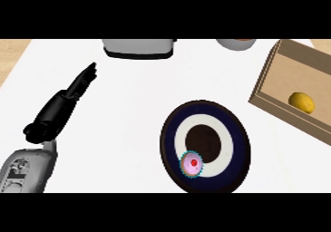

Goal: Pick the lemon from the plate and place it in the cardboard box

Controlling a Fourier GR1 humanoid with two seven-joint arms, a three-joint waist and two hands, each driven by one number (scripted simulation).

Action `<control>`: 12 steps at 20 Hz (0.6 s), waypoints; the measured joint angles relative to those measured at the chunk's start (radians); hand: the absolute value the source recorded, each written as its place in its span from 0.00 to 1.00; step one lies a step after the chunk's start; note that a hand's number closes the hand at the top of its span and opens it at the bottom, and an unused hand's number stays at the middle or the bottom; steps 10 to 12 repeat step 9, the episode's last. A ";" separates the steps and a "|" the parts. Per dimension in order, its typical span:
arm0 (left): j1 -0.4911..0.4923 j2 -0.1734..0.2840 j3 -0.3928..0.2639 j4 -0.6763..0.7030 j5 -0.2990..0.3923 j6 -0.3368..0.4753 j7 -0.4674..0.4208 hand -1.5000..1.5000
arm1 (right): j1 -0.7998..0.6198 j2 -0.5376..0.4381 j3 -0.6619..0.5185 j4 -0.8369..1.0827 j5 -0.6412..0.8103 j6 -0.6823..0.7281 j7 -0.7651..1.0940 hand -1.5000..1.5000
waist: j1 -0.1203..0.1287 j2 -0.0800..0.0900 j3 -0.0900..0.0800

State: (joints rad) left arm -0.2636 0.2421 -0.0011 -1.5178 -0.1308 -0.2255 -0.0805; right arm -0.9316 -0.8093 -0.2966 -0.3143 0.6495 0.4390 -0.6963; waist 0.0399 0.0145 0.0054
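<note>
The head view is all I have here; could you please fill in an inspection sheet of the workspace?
Surface: white counter.
Job's things: lemon lies inside the cardboard box; plate holds no lemon.
Clutter: small pink cupcake on the plate's near rim; grey appliance and a bowl at the far edge.
Hands: left hand open, fingers straight, holding nothing; right hand not in view.
Cables: nothing seen.
Surroundings: wood-coloured strips beside the counter.
</note>
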 measured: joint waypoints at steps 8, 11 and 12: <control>0.007 0.003 0.002 -0.007 0.000 -0.004 -0.004 0.50 | -0.051 -0.057 -0.275 0.186 -0.270 0.105 0.160 0.00 | 0.006 0.008 0.000; 0.003 0.002 0.002 -0.010 0.003 -0.007 0.002 0.50 | -0.042 -0.069 -0.295 0.196 -0.289 0.111 0.165 0.00 | 0.007 0.009 0.001; 0.003 0.002 0.002 -0.010 0.003 -0.007 0.002 0.50 | -0.042 -0.069 -0.295 0.196 -0.289 0.111 0.165 0.00 | 0.007 0.009 0.001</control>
